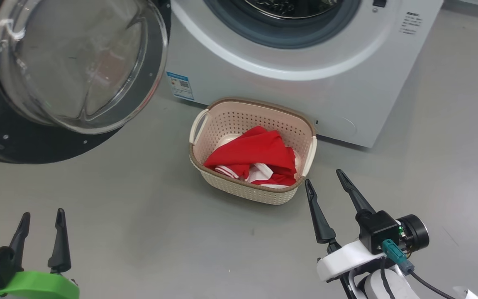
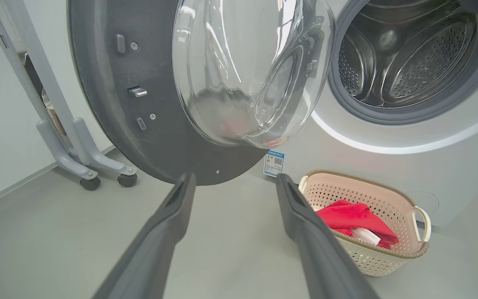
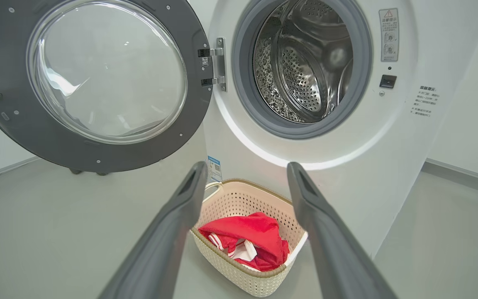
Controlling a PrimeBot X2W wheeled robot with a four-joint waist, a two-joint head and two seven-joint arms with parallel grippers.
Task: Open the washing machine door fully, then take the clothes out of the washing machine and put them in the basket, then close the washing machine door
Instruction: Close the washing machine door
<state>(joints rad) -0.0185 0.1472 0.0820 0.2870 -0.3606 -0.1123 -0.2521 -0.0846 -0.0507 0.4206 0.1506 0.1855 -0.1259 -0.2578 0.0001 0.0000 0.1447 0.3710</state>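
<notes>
The washing machine (image 1: 305, 87) stands ahead with its door (image 1: 77, 62) swung wide to the left, glass bowl facing me. Its steel drum (image 3: 305, 62) looks bare inside. The cream basket (image 1: 222, 120) sits on the floor against the machine's front, and the red clothes (image 1: 259, 155) with white stripes lie bundled in it. My right gripper (image 1: 326, 178) hovers open just right of the basket's near corner, nothing between its fingers. Open too, my left gripper (image 1: 42, 216) hangs at the lower left, well short of the door (image 2: 147, 124).
A grey wheeled stand (image 2: 85, 162) is on the floor left of the door, by the white wall. Grey floor (image 1: 147, 232) stretches between my grippers and the basket. A blue label (image 1: 179, 85) marks the machine's lower front.
</notes>
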